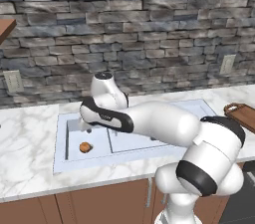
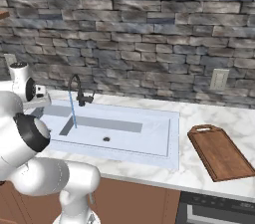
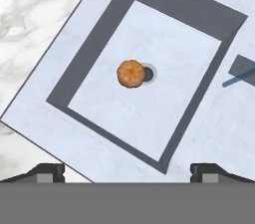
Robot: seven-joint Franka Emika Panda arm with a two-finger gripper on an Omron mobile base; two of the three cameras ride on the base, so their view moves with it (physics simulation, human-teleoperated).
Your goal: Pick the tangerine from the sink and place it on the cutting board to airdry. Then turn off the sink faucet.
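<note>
In the left base view, you can see the tangerine (image 1: 85,147) lying on the floor of the sink (image 1: 62,138), in the smaller bowl at the left end. The arm reaches out over that bowl, with its hand above and slightly behind the fruit, well clear of it. At the right edge of the bench (image 1: 25,143) a corner of the cutting board (image 1: 241,114) shows, with nothing on it as far as that corner goes.

In the right base view, the sink faucet (image 2: 77,90) stands at the far edge of the basin, and a thin blue water stream (image 2: 72,111) runs from it into the bowl below, so the water is on. The cutting board lies flat on the bench to the right of the sink, well apart from it, and its whole top is bare (no fruit has reached it). The arm's bulk hides the left bowl from this side.

In the hand view, you look straight down into the small bowl. The tangerine sits near the middle, touching and partly overlapping the dark drain hole (image 3: 148,74). The end effector (image 3: 127,172) has its two tips spread as wide as they go at the bottom corners, with nothing between them; it holds nothing.

By my reading, nothing of the task is done yet. You have the descent and grasp ahead, then the carry across to the board, then shutting off the faucet.
</note>
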